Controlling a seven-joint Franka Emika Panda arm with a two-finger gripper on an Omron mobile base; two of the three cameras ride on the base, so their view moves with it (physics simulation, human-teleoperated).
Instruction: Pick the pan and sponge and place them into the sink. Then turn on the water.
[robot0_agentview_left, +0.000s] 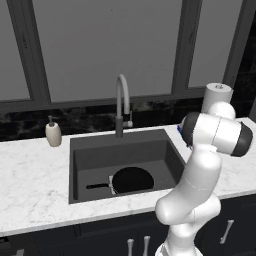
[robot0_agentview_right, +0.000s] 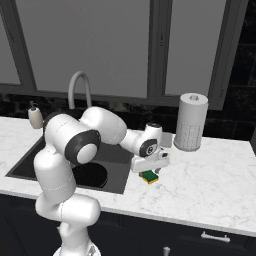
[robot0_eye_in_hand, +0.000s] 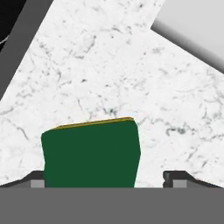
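**Pan in the basin, sponge next under the hand**

Left base view: one pan (robot0_agentview_left: 131, 180) lies flat on the bottom of the sink (robot0_agentview_left: 80, 150), its thin handle pointing left; one arched faucet (robot0_agentview_left: 122, 102) stands behind the basin with no stream falling; one soap dispenser (robot0_agentview_left: 53, 133) sits on the counter (robot0_agentview_left: 30, 175) to the left.

Right base view: the gripper (robot0_agentview_right: 150, 172) hangs directly over the one sponge (robot0_agentview_right: 149, 177), which rests on the marble just right of the sink's edge; one paper towel roll (robot0_agentview_right: 191, 121) stands behind it.

Hand view: the sponge's green scouring face (robot0_eye_in_hand: 91, 153) fills the space between the two finger tips (robot0_eye_in_hand: 178, 177), which stand spread on either side of it, so the jaws are parted and nothing is clamped yet.

I judge the sponge light and soft, yielding under pressure; taking it across its narrower sides, low on the body, should hold it; its rough layer is unlikely to slip.
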